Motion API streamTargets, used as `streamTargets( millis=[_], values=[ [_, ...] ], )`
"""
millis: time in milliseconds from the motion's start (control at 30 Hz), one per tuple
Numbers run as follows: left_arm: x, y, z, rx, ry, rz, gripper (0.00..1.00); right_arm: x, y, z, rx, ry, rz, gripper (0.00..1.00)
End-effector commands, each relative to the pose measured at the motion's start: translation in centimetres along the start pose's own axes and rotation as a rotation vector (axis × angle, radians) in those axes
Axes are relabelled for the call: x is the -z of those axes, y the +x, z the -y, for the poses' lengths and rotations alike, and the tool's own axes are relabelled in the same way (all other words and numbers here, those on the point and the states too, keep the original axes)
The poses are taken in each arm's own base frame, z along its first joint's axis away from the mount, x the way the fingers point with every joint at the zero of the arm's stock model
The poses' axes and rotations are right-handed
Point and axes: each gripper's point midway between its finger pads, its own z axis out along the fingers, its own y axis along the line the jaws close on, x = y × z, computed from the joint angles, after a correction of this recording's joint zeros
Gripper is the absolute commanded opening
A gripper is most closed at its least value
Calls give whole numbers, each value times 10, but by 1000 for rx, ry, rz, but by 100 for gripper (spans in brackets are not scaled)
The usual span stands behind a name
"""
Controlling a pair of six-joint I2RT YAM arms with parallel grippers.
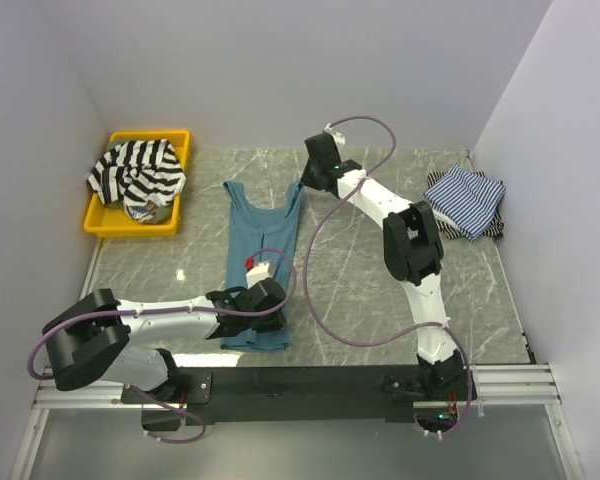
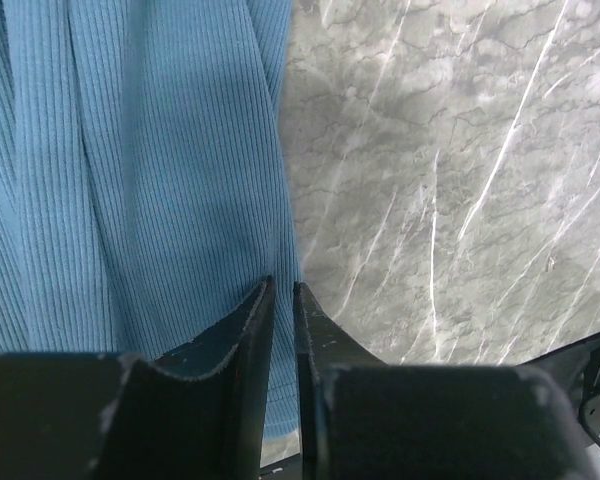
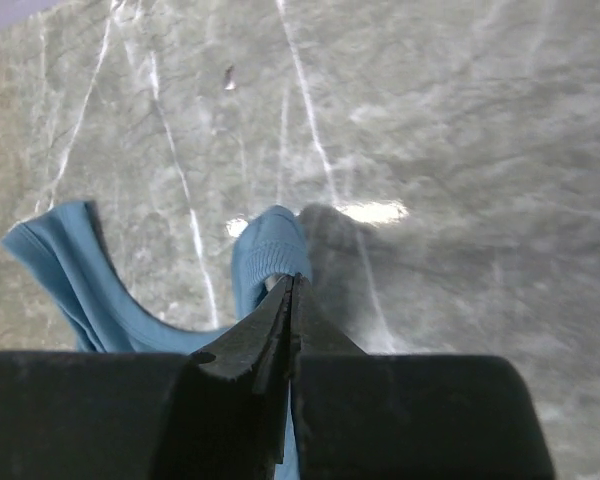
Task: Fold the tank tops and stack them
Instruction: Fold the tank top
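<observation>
I am at the start of folding the plain teal-blue ribbed cloth tank top (image 1: 260, 235), which lies flat and lengthwise on the grey marble table (image 1: 380, 290), straps away from me and hem towards me. My right tool (image 1: 308, 178) has reached to its far right corner. In the right wrist view the jaws are clenched, with the rounded end of the right shoulder strap (image 3: 270, 245) pinched at their tips (image 3: 292, 285). My left tool (image 1: 265, 300) sits low on the same side of the top, near the hem. In its own view the jaws (image 2: 283, 290) stand almost together at the cloth's right edge (image 2: 270, 200), with teal showing in the slit, so I take it to be gripping that edge.

The black-and-white boldly striped top (image 1: 135, 175) lies heaped in the yellow plastic tray (image 1: 105, 225) at the far left. A bundle of thin blue-and-white striped tops (image 1: 465, 200) lies at the far right of the table, well apart from my work.

With both ends of one long side held, I judge the next move to be a lengthwise fold. Both tools should rise together only enough to free the edge, then carry it leftwards over the body and lay it on the opposite edge. They must move evenly, or the ribbed cloth will twist or drag the whole top sideways.
</observation>
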Motion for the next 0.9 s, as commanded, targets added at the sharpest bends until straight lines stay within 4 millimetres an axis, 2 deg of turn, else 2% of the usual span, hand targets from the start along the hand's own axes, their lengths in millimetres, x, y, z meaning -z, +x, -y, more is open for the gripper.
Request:
streamTargets(
  millis=[0, 100, 233, 267, 633, 867],
  values=[
    [3, -4, 2, -12, 15, 6, 19, -6, 2, -10, 4, 22, 5, 4],
    [4, -4, 1, -10, 20, 8, 19, -10, 6, -13, 3, 28, 2, 5],
    [6, -6, 0, -7, 24, 13, 20, -9, 9, -20, -2, 15, 5, 12],
    [7, -6, 0, -10, 24, 13, 19, -8, 11, -27, 1, -4, 10, 15],
    [14, -15, -4, 13, 20, 42, 20, -18, 23, -50, -14, -99, -9, 20],
    [26, -31, -6, 45, 15, 90, 22, -25, 36, -67, -34, -195, -45, 34]
  ],
)
